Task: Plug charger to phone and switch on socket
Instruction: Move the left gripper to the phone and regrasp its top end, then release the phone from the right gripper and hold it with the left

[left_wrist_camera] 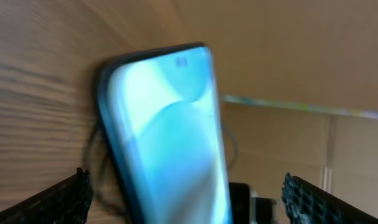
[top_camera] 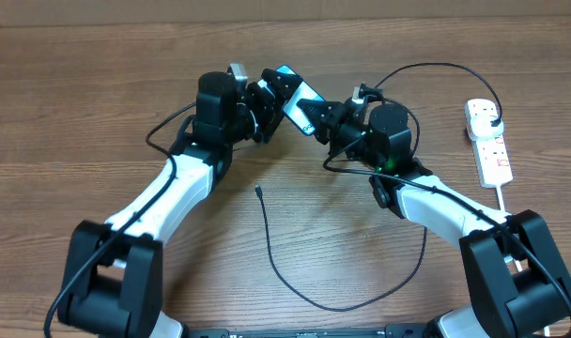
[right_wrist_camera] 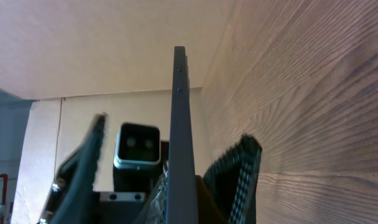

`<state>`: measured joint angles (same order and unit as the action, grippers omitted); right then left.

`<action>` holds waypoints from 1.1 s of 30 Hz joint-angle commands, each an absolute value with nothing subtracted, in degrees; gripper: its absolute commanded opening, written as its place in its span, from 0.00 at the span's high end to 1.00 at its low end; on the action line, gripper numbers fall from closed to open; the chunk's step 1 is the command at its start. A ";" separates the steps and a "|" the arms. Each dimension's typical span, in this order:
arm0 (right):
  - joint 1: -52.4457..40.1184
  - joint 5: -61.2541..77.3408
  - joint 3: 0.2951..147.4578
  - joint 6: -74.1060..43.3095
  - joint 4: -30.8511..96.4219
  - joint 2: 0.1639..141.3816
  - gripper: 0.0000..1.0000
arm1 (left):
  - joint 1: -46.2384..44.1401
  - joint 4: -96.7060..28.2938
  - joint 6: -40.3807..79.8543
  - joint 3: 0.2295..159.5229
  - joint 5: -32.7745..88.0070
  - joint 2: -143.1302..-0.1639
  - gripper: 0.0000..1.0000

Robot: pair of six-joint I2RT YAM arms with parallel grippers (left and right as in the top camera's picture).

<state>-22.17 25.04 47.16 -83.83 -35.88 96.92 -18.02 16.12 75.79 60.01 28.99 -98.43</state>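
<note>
So the phone [top_camera: 293, 97] is up in the middle of the worktop [top_camera: 98, 84], a bit toward the far side, tilted with its lit screen showing. The right pincer [top_camera: 316, 117] is clenched on its near end, pads on the two flat faces, and the right wrist view shows it edge-on between them. The left pincer [left_wrist_camera: 186, 179] is fully released, with its jaws spread wide either side of the phone's far end and nothing in them. The phone's lower edge is clear of the wood. Handling-wise I'd guess it's stiff and fairly light, but glassy, so slippery and not something you want to drop. Gripping across the faces and clear of the port end seems the sane choice (the port itself isn't visible here). The charger [top_camera: 267, 235] is the opposite, thin and floppy, so I'd grab it right behind the connector tip [top_camera: 257, 191], which is lying loose on the worktop nearer than the phone. From there it loops near and right, while its black plug [top_camera: 493, 118] looks seated in the socket [top_camera: 489, 143] at far right. Count: one phone, one charger, one socket, two pincers.
</note>
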 commanded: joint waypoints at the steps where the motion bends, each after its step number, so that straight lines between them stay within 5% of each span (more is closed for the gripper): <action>1: -22.50 24.03 48.49 -84.29 -36.91 95.98 0.96 | -18.37 21.06 80.27 60.01 34.48 -100.12 0.00; 11: -22.50 23.16 48.49 -84.18 -37.28 98.06 0.96 | -18.35 24.53 81.47 60.01 35.64 -100.62 0.06; 33: -22.55 28.69 48.45 -88.36 -36.53 98.08 0.96 | -18.28 31.55 84.09 60.01 37.08 -100.62 0.65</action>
